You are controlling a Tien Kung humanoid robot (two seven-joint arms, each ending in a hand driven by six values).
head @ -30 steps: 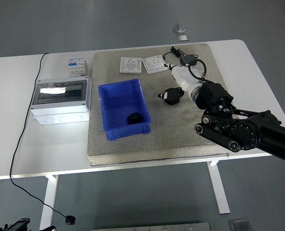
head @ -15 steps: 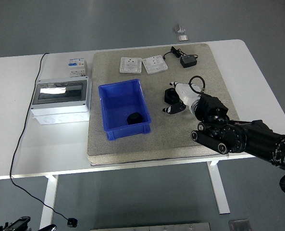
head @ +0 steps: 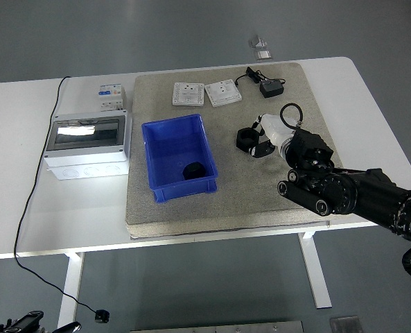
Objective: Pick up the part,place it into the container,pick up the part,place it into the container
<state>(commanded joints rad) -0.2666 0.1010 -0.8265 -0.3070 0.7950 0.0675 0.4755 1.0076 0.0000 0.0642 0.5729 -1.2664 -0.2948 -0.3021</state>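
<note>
Compared with half a second ago, my right hand (head: 266,133) has moved a little to the right over the grey mat (head: 191,208), and the black part (head: 248,139) now shows more clearly at its left side, just at my fingertips. One second ago my hand was further back, near the black adapter (head: 271,88), and the part was lying more to the front of it. My fingers are pale and partly open at the right side of the part, but I cannot tell for sure if they grip it or only touch it. The part is black, round like a short ring with a hole on top. It lies on the mat, to the right of the blue container (head: 158,146) and apart from it. Inside the container, near its front wall, another black part (head: 194,170) lies already. Behind the container two white switch plates (head: 205,93) are on the mat, and a grey box (head: 87,146) stands on the white table (head: 25,208) at the left.
</note>
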